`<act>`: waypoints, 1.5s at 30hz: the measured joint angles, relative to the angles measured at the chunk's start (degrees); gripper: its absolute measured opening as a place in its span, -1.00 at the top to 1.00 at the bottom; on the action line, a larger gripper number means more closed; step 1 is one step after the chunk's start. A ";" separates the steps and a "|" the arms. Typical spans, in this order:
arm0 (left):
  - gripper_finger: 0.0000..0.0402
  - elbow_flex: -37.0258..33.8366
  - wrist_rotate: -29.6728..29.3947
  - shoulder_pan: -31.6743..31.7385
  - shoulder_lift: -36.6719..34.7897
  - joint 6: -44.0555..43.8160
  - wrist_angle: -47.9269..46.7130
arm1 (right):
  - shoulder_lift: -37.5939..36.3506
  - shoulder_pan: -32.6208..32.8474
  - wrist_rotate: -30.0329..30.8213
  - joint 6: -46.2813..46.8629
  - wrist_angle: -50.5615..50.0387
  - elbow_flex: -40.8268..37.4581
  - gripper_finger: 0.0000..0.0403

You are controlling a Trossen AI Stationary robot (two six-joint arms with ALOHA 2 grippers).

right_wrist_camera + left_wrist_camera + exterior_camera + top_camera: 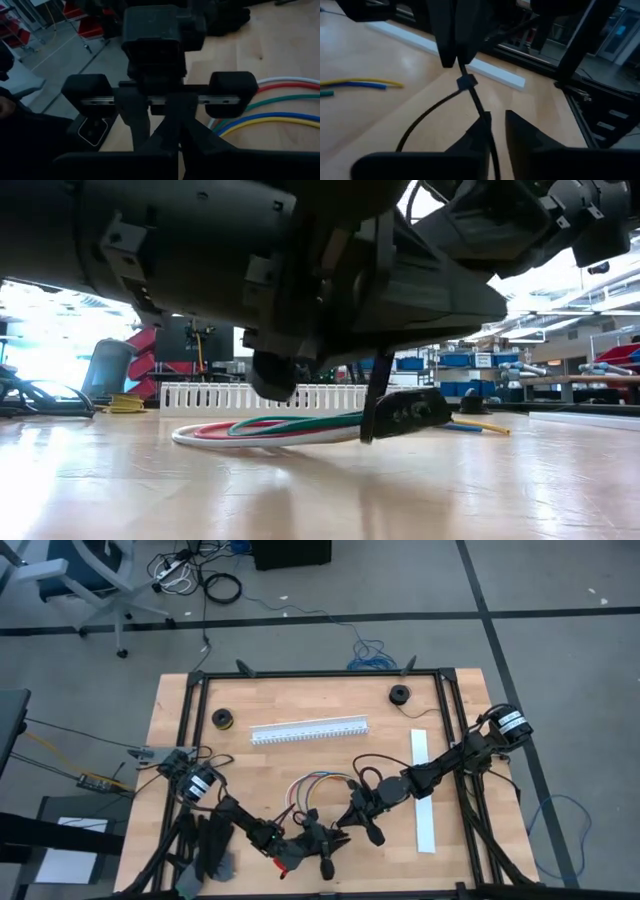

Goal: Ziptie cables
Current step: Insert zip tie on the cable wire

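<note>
two dark arms are seen from above reaching over a pale wooden table (300, 705) with visible plank grain, framed by black metal rails (320, 674). on the far half lies a long white slotted channel (309, 730), comb-like along its edge, and toward the right a flat white strip (424, 802) lies lengthwise. two small round dark spools (222, 718) sit near the far corners.

the cables (318, 784), thin and glossy in red, green, blue, yellow and white, are laid in a loop near the middle of the table, just beyond both grippers. from table height they are shown curving flat on the wood in front of the slotted channel, with a dark padded part of a gripper in front of them.

the left gripper (318, 845) is held low at the near edge; in its own wrist picture its fingers (520, 140) stand almost together behind a thin black ziptie (475, 97), whose small square head and loop are shown only there.

the right gripper (362, 823) is just beside it; its fingers (172, 132) are pressed shut, and the tie is pinched between them. the coloured cables are seen behind it.
</note>
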 joint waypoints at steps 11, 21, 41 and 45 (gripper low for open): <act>0.42 -1.33 1.46 -0.27 -0.43 2.32 -0.19 | 0.00 -0.01 -0.23 0.04 -1.34 -0.02 1.00; 0.41 -9.19 -3.13 -2.80 -5.44 0.83 3.50 | 0.00 -0.18 -0.36 0.07 -1.23 -0.02 1.00; 0.42 -9.46 -2.05 0.60 -5.53 5.14 11.49 | 0.00 -0.40 -1.96 -0.39 0.23 -0.02 1.00; 0.42 -9.46 0.15 1.31 -5.51 3.97 11.37 | 0.00 -0.40 -1.94 -0.46 0.56 -0.02 1.00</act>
